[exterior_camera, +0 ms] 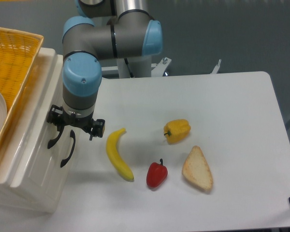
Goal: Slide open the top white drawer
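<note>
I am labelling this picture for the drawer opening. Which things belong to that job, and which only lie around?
For the job:
- top drawer
- its handle
- gripper

Lying about:
- lower drawer handle
- basket
- banana
- yellow pepper
- red pepper
- bread

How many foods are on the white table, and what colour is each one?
Yellow: 2, the banana and the yellow pepper
Red: 1, the red pepper
Tan: 1, the slice of bread
Total: 4
</note>
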Robot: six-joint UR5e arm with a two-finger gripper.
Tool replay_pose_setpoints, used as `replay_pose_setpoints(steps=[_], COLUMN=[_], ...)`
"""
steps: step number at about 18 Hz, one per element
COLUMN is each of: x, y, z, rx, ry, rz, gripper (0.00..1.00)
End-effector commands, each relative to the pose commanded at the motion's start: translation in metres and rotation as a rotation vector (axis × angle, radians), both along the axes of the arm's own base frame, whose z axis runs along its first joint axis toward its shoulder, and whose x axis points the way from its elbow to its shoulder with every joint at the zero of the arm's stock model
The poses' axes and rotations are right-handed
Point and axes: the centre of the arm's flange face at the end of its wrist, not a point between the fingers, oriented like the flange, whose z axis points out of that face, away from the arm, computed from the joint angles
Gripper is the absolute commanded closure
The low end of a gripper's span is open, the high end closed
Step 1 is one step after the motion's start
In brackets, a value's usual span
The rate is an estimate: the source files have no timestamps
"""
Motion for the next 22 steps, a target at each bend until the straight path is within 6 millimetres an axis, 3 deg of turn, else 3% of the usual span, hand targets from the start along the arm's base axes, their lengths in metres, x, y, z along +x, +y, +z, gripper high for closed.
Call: replay_pose_setpoints(steps=[22], x=[-0.0046], y=[-0.0021], z=[0.0016], rx=[-0.004], ry=[0.035], rz=[-0.039], gripper=[0.00])
